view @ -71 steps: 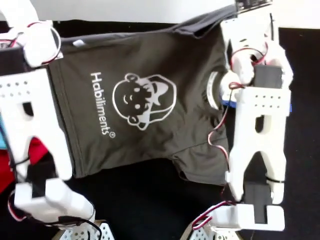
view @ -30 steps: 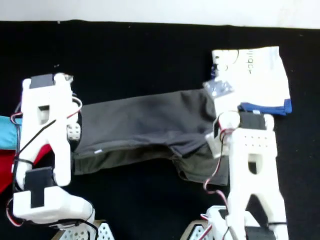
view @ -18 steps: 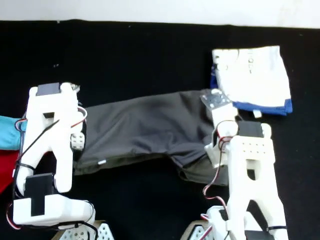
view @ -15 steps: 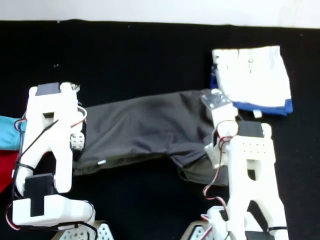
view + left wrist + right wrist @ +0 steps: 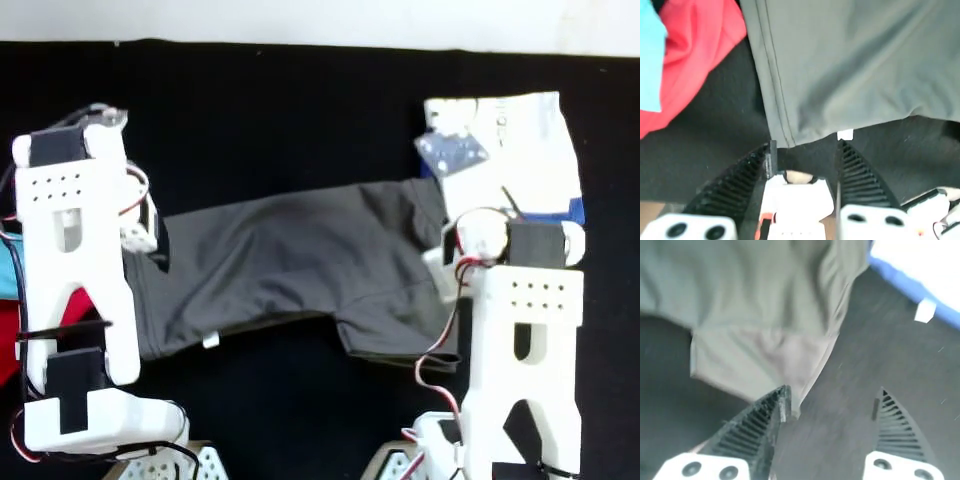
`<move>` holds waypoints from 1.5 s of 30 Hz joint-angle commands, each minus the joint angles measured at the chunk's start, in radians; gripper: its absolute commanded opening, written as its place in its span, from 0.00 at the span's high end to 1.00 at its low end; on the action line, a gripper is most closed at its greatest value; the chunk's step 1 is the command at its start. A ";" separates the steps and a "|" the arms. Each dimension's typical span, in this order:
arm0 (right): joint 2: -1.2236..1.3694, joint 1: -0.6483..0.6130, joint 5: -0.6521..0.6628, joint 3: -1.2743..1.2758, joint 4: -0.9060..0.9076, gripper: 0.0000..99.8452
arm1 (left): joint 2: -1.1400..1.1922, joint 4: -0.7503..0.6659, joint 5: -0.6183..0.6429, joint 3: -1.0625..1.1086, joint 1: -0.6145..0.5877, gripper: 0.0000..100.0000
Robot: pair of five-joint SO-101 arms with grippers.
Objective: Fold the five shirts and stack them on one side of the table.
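Lying at the far left of the black table are a red shirt and a light blue shirt. The left gripper hangs spread and empty over the hem of the grey shirt, which lies folded across the middle. The right gripper, also spread and empty, is over its other end. A folded white shirt lies at the right.

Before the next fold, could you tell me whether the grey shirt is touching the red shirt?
Touching. The left wrist view shows the grey shirt meeting the red shirt at one end of its hem, with no gap; farther along they part.
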 commanded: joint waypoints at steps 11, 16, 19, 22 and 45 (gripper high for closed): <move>0.513 -0.159 -0.166 -0.084 -0.487 0.88 | 0.374 -0.417 0.123 0.021 0.010 0.99; 0.753 -0.124 -0.166 -0.229 -0.533 0.88 | 0.507 -0.505 0.117 0.007 -0.081 0.99; 0.883 -0.081 -0.169 -0.340 -0.529 0.88 | 0.549 -0.505 0.117 -0.045 -0.131 0.99; 0.961 -0.058 -0.170 -0.441 -0.490 0.88 | 0.595 -0.505 0.117 -0.116 -0.160 0.99; 0.297 -0.073 -0.163 -0.380 -0.079 0.88 | 0.751 -0.018 -0.077 -0.607 -0.357 0.99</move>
